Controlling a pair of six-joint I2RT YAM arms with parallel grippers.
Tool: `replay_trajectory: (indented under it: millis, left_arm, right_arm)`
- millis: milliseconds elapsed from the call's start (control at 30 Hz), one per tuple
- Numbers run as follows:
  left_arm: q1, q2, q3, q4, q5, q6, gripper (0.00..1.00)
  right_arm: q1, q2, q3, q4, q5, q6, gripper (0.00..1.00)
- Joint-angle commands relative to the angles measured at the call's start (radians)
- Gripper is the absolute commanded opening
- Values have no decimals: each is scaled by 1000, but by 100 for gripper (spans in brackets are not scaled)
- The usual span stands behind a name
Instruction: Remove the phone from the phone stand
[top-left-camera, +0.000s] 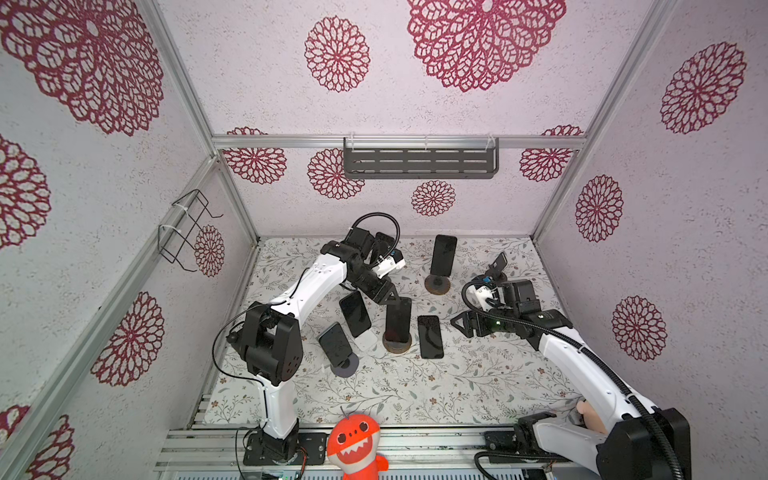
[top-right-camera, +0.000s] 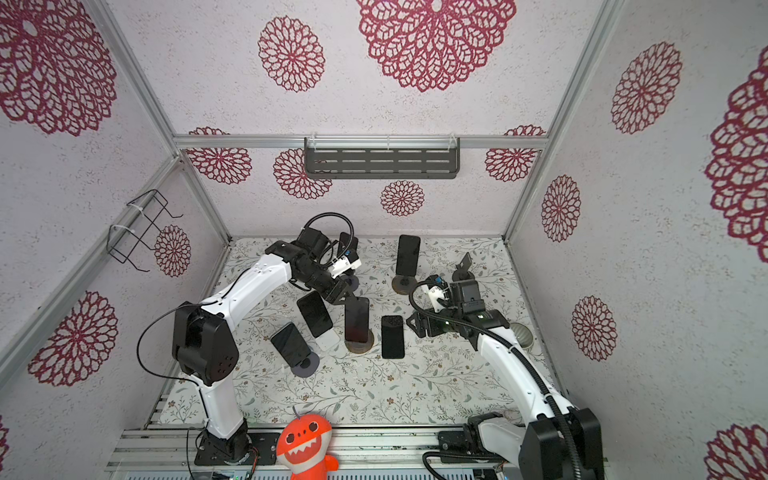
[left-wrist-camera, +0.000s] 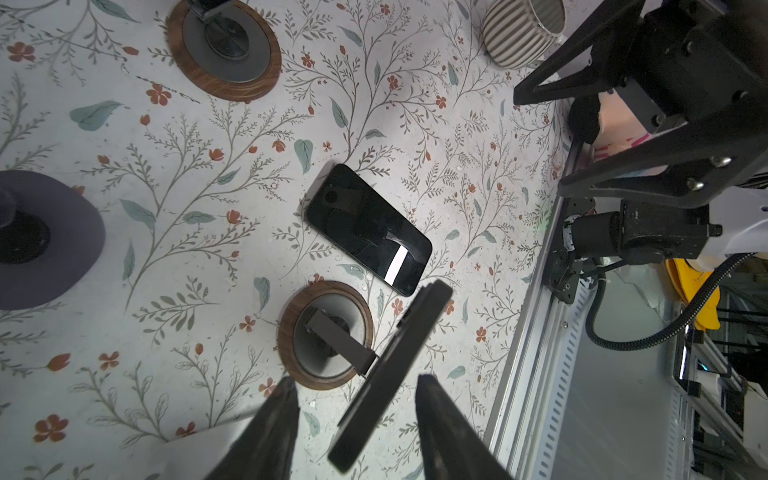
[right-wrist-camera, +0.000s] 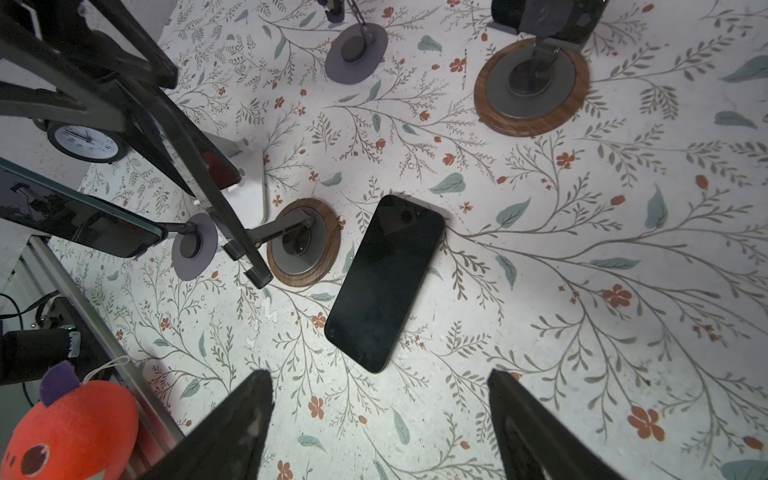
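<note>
A black phone (top-left-camera: 398, 318) (top-right-camera: 356, 319) leans upright on a phone stand with a round wooden base (top-left-camera: 397, 345) (left-wrist-camera: 326, 334) mid-table. My left gripper (top-left-camera: 392, 297) (left-wrist-camera: 355, 380) straddles the phone's top end. In the left wrist view the phone (left-wrist-camera: 390, 365) shows edge-on between the fingers (left-wrist-camera: 278, 419), with a gap on each side. My right gripper (top-left-camera: 461, 324) (right-wrist-camera: 379, 374) hovers open and empty to the right, above the cloth near a black phone lying flat (top-left-camera: 430, 336) (right-wrist-camera: 384, 282).
Two more phones lean on stands left of the target, one on white (top-left-camera: 355, 313) and one on grey (top-left-camera: 334, 343). Another stands at the back (top-left-camera: 442, 255), beside an empty stand (top-left-camera: 496, 266). An orange plush (top-left-camera: 355, 444) sits at the front rail.
</note>
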Motion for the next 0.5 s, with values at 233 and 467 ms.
replay_trajectory:
  millis: [233,467]
  left_arm:
    - [-14,11,26,-26,32,45,25]
    - [-21,17,35,-35,28,47,15]
  right_arm:
    - [-18,3,5,5,0,21,84]
    - [-23,7,6,3,9,21,84]
